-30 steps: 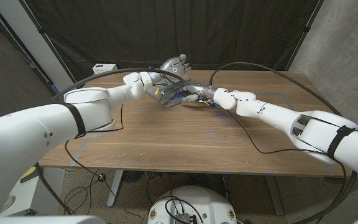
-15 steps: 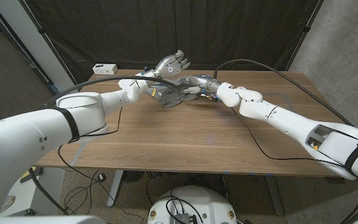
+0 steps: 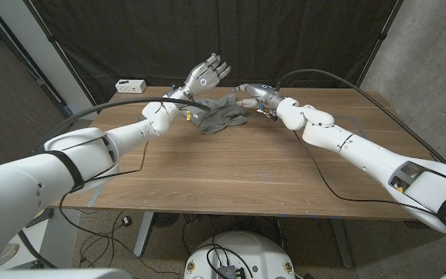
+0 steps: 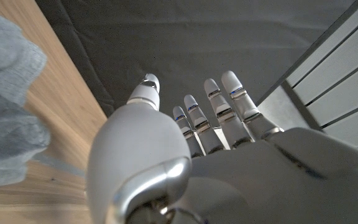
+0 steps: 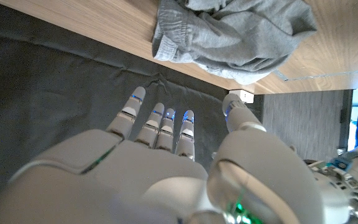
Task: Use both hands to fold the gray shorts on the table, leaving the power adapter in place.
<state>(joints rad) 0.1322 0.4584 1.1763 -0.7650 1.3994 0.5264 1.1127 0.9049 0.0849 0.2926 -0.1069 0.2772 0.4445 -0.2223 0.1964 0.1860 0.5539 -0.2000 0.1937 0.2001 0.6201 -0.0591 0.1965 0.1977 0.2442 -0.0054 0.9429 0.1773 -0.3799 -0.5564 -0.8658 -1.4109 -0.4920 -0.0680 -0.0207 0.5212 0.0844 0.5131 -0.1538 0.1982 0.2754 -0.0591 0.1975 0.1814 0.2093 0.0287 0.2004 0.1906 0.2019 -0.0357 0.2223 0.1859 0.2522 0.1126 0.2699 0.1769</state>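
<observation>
At the table's far edge, crumpled gray shorts (image 3: 221,116), no clear long axis, between empty, spread-fingered left hand (image 3: 206,75) and right hand (image 3: 255,95).

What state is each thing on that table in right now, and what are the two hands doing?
Shorts: crumpled in a heap at the table's far edge, not folded, held by neither hand.
Left hand: raised above the shorts, fingers spread, holding nothing.
Right hand: beside the shorts, fingers apart, holding nothing.
Adapter: lying at the far left corner, apart from the shorts.
</observation>
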